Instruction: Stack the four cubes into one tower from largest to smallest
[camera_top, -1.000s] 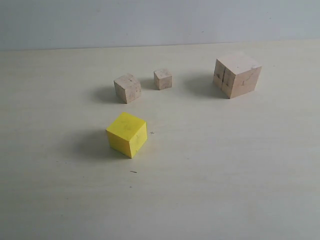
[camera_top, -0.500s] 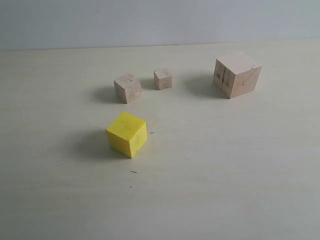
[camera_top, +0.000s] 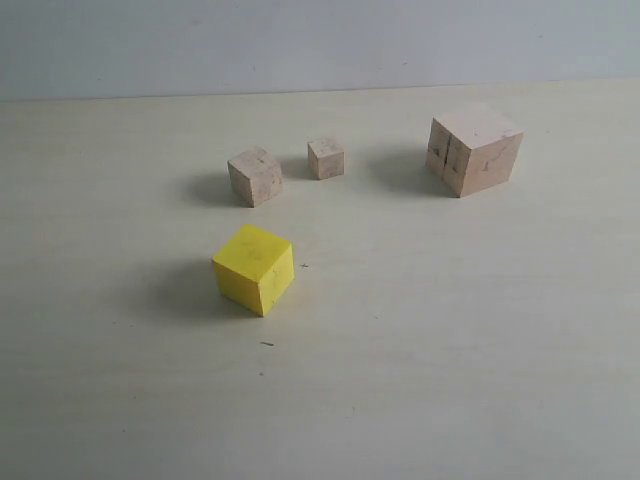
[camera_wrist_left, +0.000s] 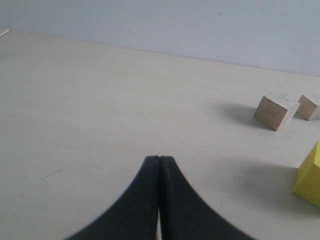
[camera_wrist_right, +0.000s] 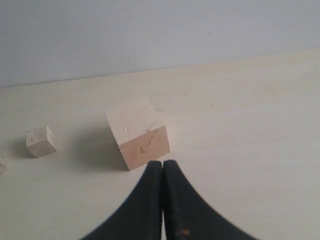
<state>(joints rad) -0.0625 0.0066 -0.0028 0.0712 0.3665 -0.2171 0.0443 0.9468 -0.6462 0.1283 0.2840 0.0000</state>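
Right, we have the left gripper (camera_wrist_left: 158, 159) pressed together and empty, the yellow cube (camera_wrist_left: 310, 177) ahead and off to one side, the small wooden cube (camera_wrist_left: 276, 110) farther out. Our right gripper (camera_wrist_right: 163, 162) is pressed together too, the large pale cube (camera_wrist_right: 137, 132) just ahead of its tips, the tiniest cube (camera_wrist_right: 41, 141) well apart.

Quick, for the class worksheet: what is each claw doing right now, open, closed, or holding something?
Left claw: closed, holding nothing.
Right claw: closed, holding nothing.
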